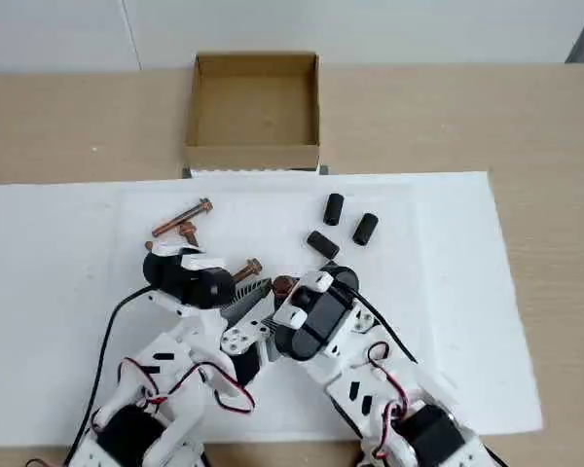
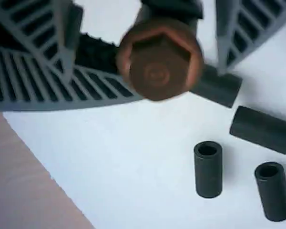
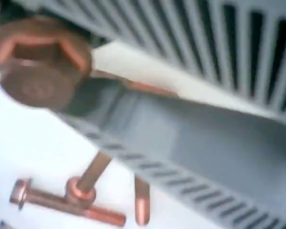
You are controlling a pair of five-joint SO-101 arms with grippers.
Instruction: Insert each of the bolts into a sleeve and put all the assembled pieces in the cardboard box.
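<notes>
While the left gripper (image 1: 261, 282) and the right gripper (image 1: 284, 292) are sitting tip to tip over the near middle of the white sheet (image 1: 448, 321), a bolt head (image 2: 157, 62) is showing between the left gripper's fingers (image 2: 250, 28), which are standing apart on either side of it. The right gripper is clamping the bolt.

Beyond the tips, four sleeves (image 1: 365, 229) are lying loose to the right and spare bolts (image 1: 183, 218) to the left. Farther on, the cardboard box (image 1: 253, 156) is sitting at the sheet's far edge with nothing showing inside.

Risk: with both tips crowding one spot, a slight misalignment is likely to be jamming the bolt against a sleeve rim or knocking it free. Round parts are liable to be rolling on the smooth sheet.

The sheet is covering a wooden table (image 1: 545, 126); a pale wall (image 1: 370, 29) is standing behind.
</notes>
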